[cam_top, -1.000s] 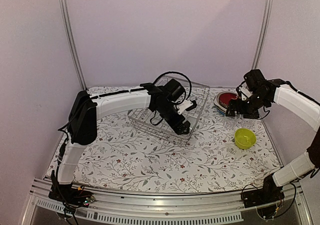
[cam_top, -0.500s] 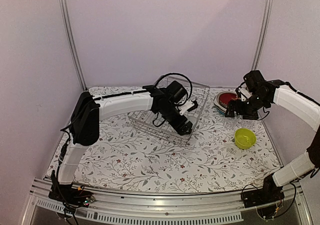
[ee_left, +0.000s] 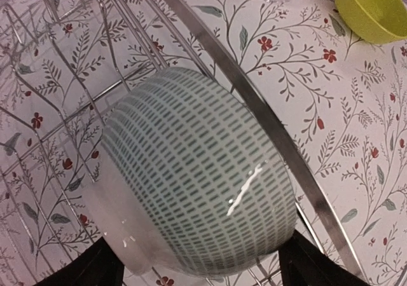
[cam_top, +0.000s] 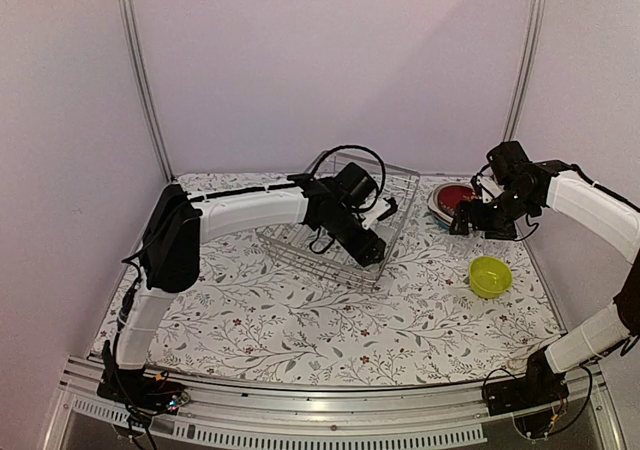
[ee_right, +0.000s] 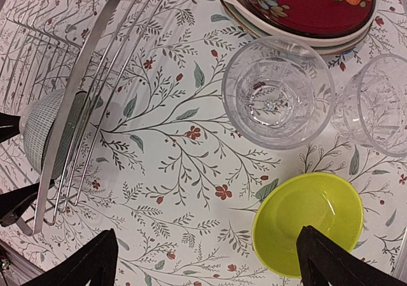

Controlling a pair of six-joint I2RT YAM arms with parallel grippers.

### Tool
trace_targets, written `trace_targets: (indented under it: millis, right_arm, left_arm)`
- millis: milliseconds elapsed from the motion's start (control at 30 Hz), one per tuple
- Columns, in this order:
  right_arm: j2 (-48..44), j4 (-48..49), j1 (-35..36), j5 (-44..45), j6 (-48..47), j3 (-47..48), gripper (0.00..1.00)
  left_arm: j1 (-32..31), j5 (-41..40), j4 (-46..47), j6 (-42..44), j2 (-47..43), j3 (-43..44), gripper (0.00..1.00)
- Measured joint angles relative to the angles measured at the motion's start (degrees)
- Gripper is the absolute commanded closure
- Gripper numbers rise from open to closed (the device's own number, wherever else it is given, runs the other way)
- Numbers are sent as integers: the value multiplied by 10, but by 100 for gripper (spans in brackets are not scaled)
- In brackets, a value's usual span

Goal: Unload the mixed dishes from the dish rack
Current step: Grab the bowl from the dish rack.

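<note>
Left gripper (ee_left: 201, 251) jaws close around the pale bowl (ee_left: 197, 171) inside the dish rack (ee_left: 254, 102); right gripper (ee_right: 206, 235) jaws spread wide

Table (cam_top: 300, 320); rack (cam_top: 285, 250), plates (ee_right: 299, 6), glasses (ee_right: 278, 92), green bowl (ee_right: 308, 222)

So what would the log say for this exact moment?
left gripper closing on pale bowl at dish rack rim | right gripper open near yellow-green bowl and glass | dark red plate already out

L arm (cam_top: 250, 208) stretches fwd, wrist angled down; left gripper (ee_left: 194, 245) has fingers wide, either side of pale bowl (ee_left: 197, 171). R arm (cam_top: 590, 200) arches up & inward; right gripper (ee_right: 206, 232) points down, jaws spread wide.
</note>
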Motion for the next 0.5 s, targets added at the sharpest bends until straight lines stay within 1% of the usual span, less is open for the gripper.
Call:
trace_targets:
  millis: [167,400,500]
  right_arm:
    - [0,0,0,0,0,0,1]
    - [0,0,0,0,0,0,1]
    - [0,0,0,-1,0,0,1]
  left_arm:
    - [0,-15,13,-2,-3,-8,25]
    - [0,-28,36,-1,-17,-35,37]
    - [0,-31,46,-1,-23,-46,40]
